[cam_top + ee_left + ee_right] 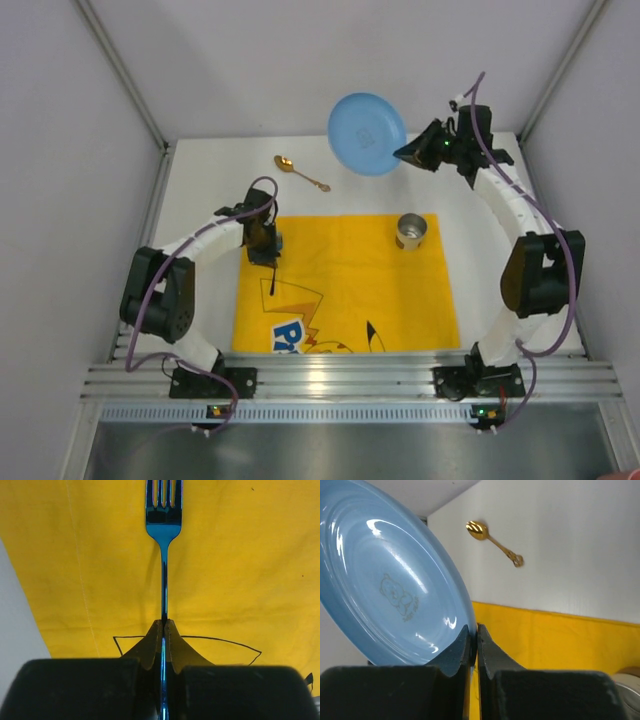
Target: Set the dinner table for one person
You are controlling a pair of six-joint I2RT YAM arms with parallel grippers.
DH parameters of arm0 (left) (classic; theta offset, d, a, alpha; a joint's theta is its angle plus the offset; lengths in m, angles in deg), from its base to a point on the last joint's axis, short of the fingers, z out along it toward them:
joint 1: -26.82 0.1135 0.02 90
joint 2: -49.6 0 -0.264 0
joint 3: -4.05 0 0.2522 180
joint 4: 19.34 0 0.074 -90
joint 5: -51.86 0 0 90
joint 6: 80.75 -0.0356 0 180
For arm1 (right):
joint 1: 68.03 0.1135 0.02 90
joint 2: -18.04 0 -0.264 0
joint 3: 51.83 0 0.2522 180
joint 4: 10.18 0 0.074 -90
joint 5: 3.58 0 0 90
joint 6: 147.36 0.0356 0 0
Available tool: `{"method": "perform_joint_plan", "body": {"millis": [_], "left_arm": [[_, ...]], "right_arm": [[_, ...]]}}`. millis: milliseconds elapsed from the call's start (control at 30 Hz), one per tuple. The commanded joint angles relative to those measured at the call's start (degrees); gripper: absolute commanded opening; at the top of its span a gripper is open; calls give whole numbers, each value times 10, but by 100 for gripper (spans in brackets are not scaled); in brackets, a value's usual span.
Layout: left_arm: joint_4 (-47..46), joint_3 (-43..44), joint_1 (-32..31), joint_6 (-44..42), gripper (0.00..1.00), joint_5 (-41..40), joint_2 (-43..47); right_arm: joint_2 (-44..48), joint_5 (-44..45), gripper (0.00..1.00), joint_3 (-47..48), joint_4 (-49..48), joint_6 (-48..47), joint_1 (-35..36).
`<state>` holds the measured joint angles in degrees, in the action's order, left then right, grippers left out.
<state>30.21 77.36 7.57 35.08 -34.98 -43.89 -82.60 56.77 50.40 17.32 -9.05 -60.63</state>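
yellow printed cloth placemat: flat on white matte dinner table; small steel cup on its far right corner
left gripper: clamped on blue metal fork, over mat
right gripper: pinching round blue plate by rim, aloft
gold spoon: on table beyond mat
progress: early; plate, fork, spoon unplaced

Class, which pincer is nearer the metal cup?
Right. The right pincer, gripping the blue plate, hangs beyond the cup; the left pincer, gripping the fork, is across the placemat.

Placemat on dinner table; cup at its far right; spoon behind, apparently off it.
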Motion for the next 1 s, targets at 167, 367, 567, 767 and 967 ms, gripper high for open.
{"method": "perform_joint_plan", "body": {"millis": [167, 367, 567, 767, 967], "left_arm": [[-9, -33, -4, 8, 0, -3, 58], [-6, -75, -6, 20, 12, -10, 90], [19, -67, -7, 32, 57, -26, 110], [87, 58, -7, 32, 72, -51, 104], [135, 236, -7, 20, 73, -48, 53]], "right_arm": [[100, 18, 0, -43, 174, -159, 25], [136, 28, 0, -72, 276, -232, 64], [106, 76, 0, -90, 343, -299, 165], [70, 83, 0, -168, 291, -293, 189], [17, 100, 0, -189, 255, -302, 215]]}}
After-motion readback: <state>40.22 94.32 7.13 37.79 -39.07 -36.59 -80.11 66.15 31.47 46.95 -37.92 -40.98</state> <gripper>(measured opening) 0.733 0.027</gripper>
